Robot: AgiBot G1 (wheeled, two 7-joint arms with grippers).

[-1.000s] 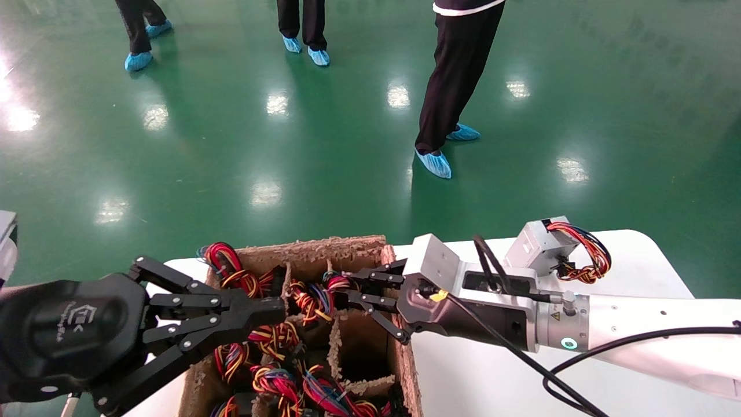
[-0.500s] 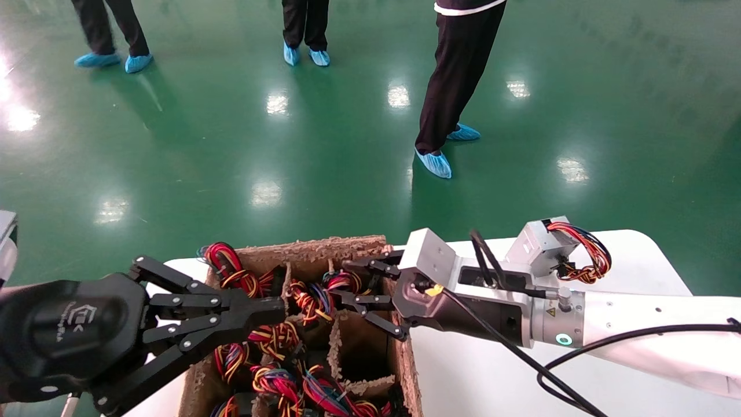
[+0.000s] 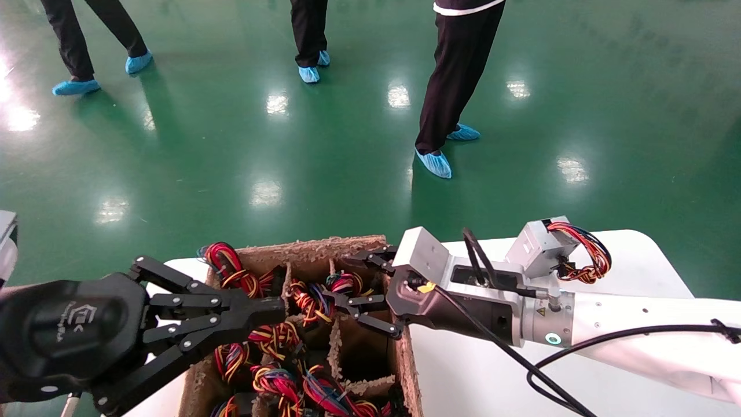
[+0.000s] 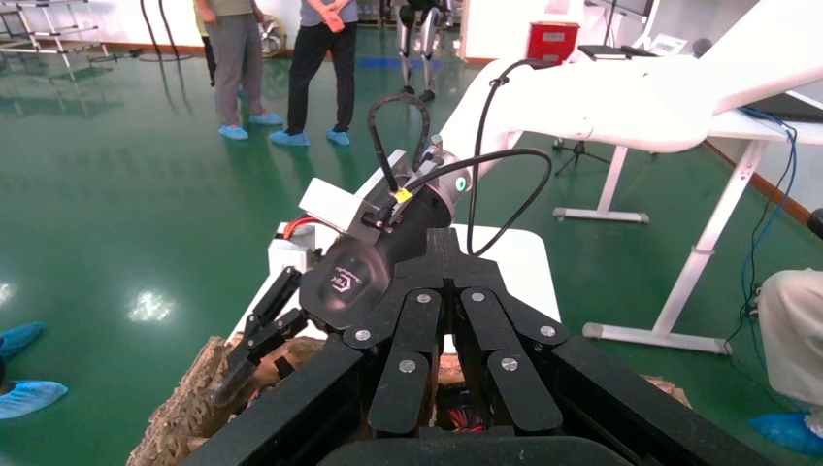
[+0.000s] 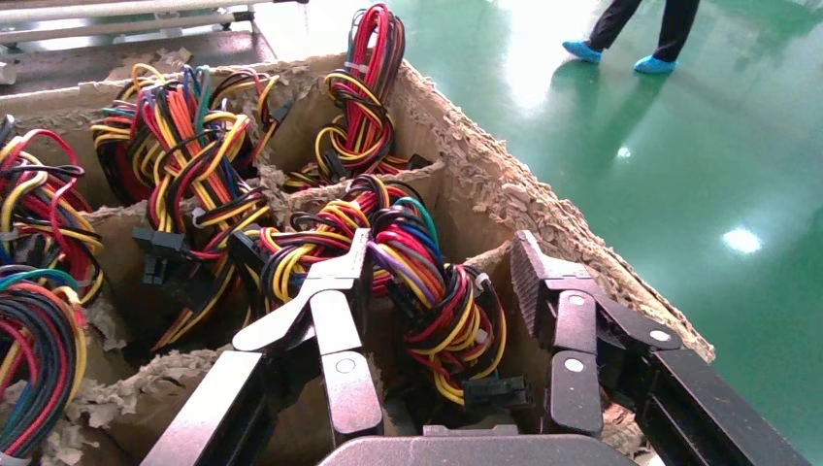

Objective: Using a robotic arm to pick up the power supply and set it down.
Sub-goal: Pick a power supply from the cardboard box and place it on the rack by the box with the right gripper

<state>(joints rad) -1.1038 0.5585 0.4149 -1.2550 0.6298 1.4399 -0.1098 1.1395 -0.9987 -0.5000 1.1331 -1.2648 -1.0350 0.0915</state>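
Observation:
The robotic arm [image 3: 579, 324], white and silver with a green ring, reaches over the cardboard box [image 3: 315, 246]. Its right gripper [image 3: 356, 284] is open, jaws astride a tied bundle of red, yellow and black wires [image 5: 437, 291] in a compartment by the box's right wall, touching nothing. The metal body under that bundle is hidden. One grey power supply [image 3: 538, 246] with its wire bundle lies on the white table [image 3: 637, 260] behind the arm. My left gripper [image 3: 278, 310] hovers shut over the box's left side, holding nothing.
The box's other compartments hold several more wire bundles [image 5: 184, 146]; one compartment [image 3: 362, 353] looks dark. Ragged cardboard dividers [image 5: 320, 189] stand between them. People in blue shoe covers [image 3: 433, 164] stand on the green floor beyond the table.
The right gripper has opened wider over the box, now astride the wire bundle. The left gripper has not moved. People in the background have walked.

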